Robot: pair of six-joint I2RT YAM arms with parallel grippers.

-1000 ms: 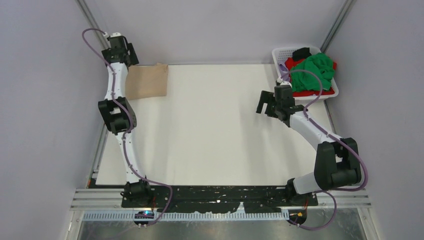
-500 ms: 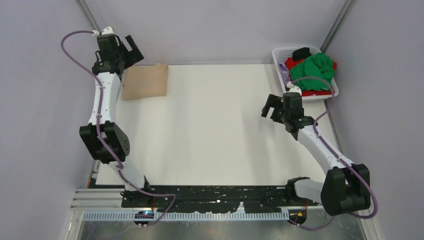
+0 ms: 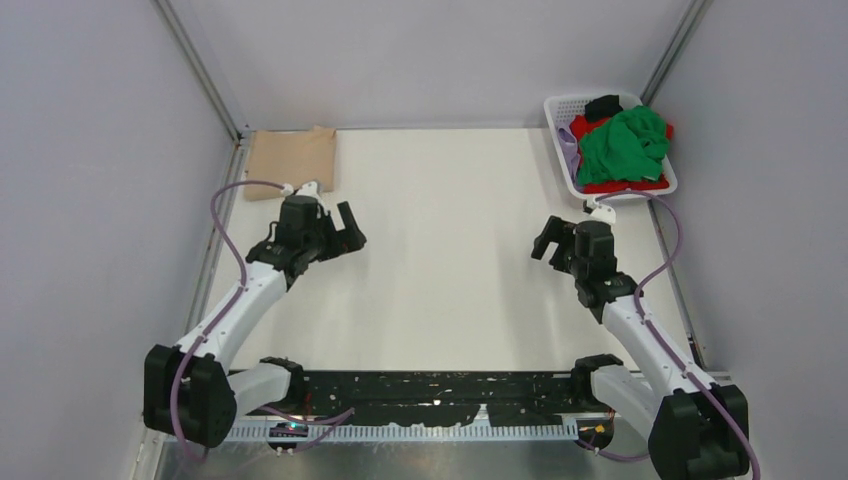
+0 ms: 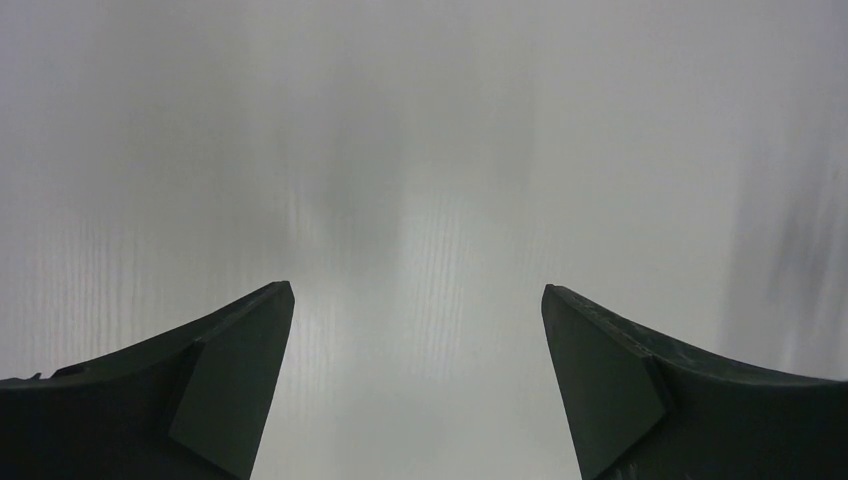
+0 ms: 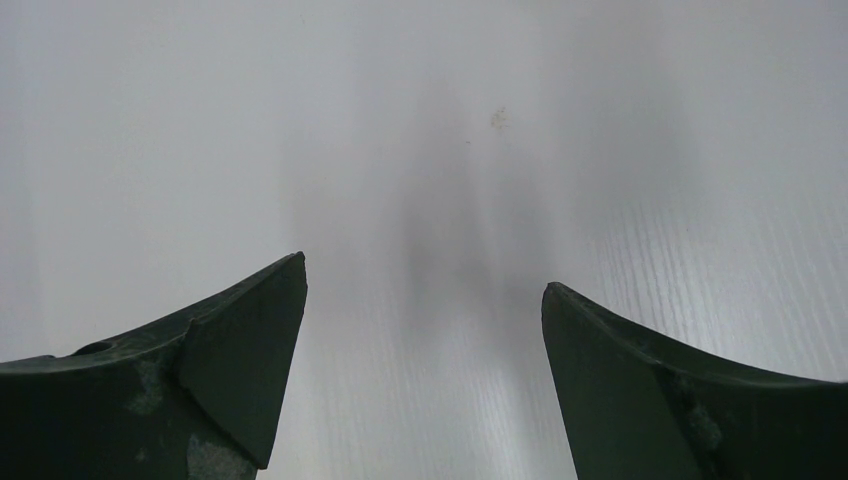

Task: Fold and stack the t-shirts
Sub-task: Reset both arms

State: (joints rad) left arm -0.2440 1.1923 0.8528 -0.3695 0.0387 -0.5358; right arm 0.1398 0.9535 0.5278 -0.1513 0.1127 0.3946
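A folded beige t-shirt (image 3: pixel 291 160) lies flat at the table's far left corner. A bright green t-shirt (image 3: pixel 625 143) is heaped on a red one (image 3: pixel 622 186) in the basket, with a black one (image 3: pixel 603 106) and a lilac one (image 3: pixel 567 140) beside them. My left gripper (image 3: pixel 345 232) is open and empty over the bare table, in front and to the right of the beige shirt. My right gripper (image 3: pixel 552 243) is open and empty over the table, in front and to the left of the basket. Both wrist views (image 4: pixel 418 300) (image 5: pixel 424 290) show only blurred white tabletop between the spread fingers.
The white mesh basket (image 3: pixel 561 106) stands at the far right corner, against the right wall. Grey walls close the left, back and right sides. The black base rail (image 3: pixel 440 395) runs along the near edge.
My left arm has swung back from the beige shirt at the far corner toward the near middle-left. My right gripper has drawn back toward the near side. The beige shirt stays put.
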